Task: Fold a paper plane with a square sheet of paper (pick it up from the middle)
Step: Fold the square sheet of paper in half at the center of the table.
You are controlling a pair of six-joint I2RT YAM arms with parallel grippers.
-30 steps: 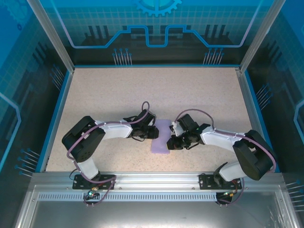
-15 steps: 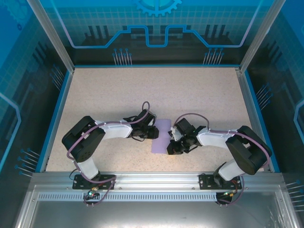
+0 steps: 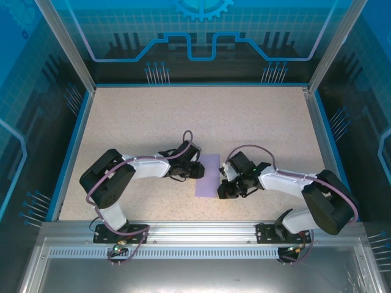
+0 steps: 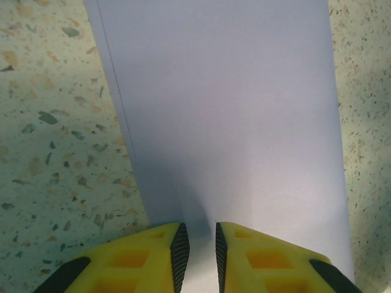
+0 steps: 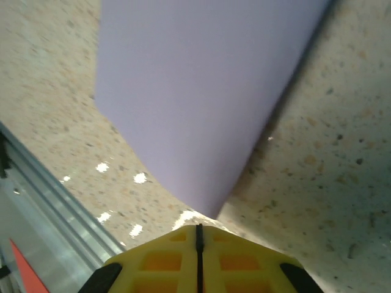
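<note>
The square sheet of paper (image 3: 208, 174) is thin, matte, pale lilac and unprinted. From above it reads as a narrow oblong on the speckled, stone-like beige tabletop (image 3: 183, 116). In the left wrist view a fine straight line runs just inside one long edge of the sheet. At the sheet's left edge, the left gripper (image 4: 198, 237) sets its ribbed yellow fingers (image 4: 178, 244) over the paper with a narrow gap between them; we cannot tell whether they hold it. At the sheet's near right corner, the right gripper (image 5: 198, 232) has its fingers pressed together on the corner, which curls smoothly up off the tabletop.
</note>
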